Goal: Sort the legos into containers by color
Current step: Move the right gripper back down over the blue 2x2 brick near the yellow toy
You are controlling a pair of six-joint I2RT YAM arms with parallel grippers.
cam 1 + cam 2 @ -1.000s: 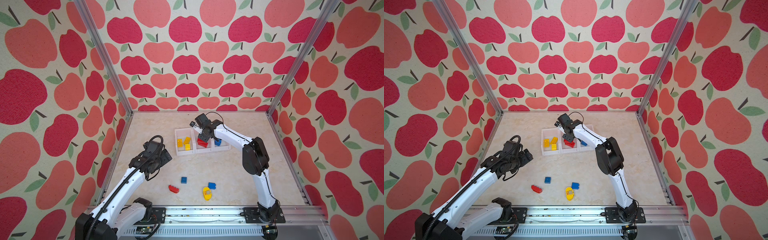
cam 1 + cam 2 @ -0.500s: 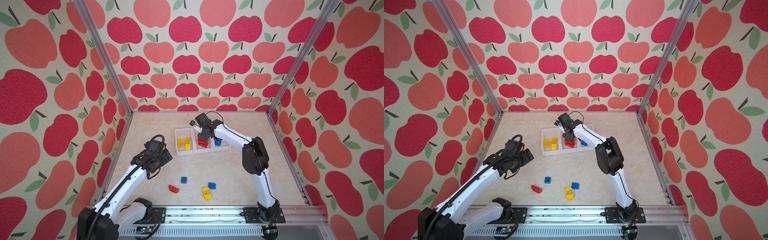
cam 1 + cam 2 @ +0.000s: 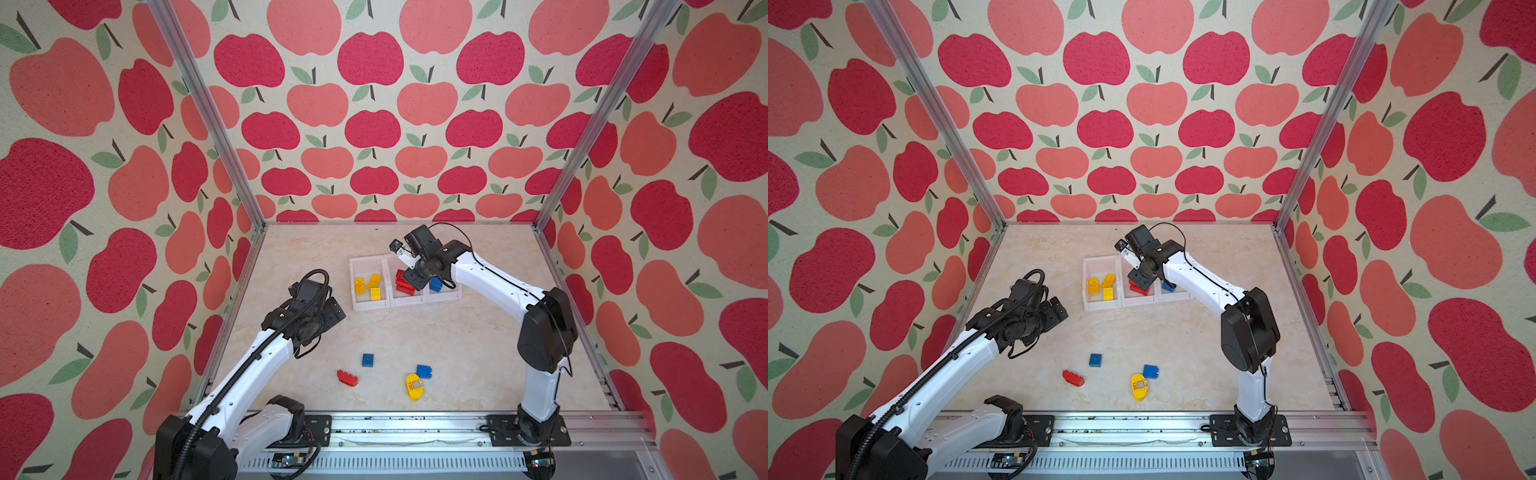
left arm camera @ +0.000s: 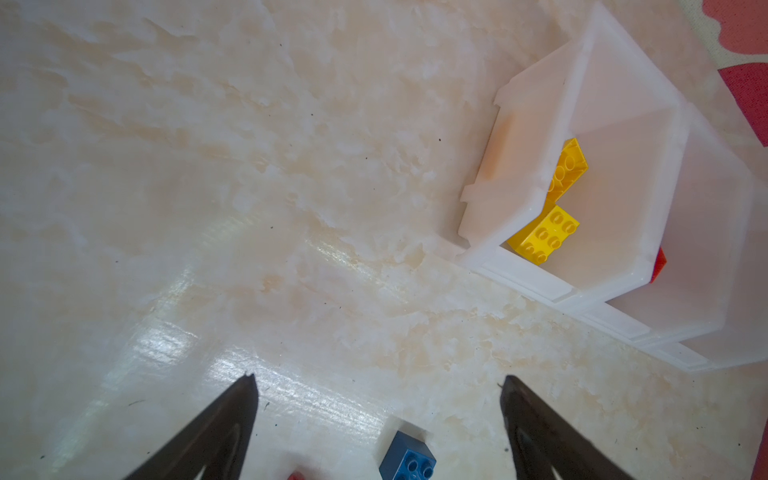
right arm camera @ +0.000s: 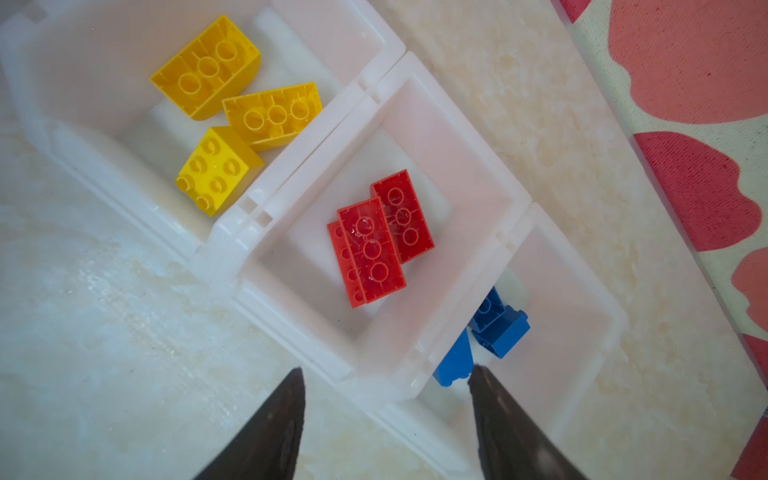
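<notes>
- Closest to the bench's (image 3: 457, 340) front edge, a rounded yellow piece (image 3: 414, 386) marked "120" lies flat, its long axis running front to back. A blue brick (image 3: 424, 371) sits just beside it, toward the back and right.
- To their left, a red brick (image 3: 347, 378) lies with its long axis roughly along the front edge, its left end a little farther back. A second blue brick (image 3: 368, 360) sits just behind it, to the right. All four loose pieces are where they were a second ago.
- Farther in, toward the left edge, the left gripper (image 4: 378, 378) hangs over bare bench, jaws spread wide and holding nothing. The loose bricks lie between it and the front edge. It has edged slightly toward the bins since a second ago.
- Mid-bench, three joined white bins (image 3: 371, 305) stand in a row parallel to the front edge.
- The left bin (image 3: 365, 266) holds three yellow bricks (image 5: 232, 95), two hollow side up and one studs up.
- The middle bin (image 3: 405, 301) holds overlapping red bricks (image 5: 372, 253), hollow undersides up, their long axes askew to the walls.
- The right bin (image 3: 442, 296) holds blue bricks (image 5: 498, 328).
- The right gripper (image 5: 386, 370) hovers over the middle bin's front, by the wall shared with the right bin. Its jaws, closed a second ago, now stand partly apart and empty. The red bricks lie below and just beyond its tips.
</notes>
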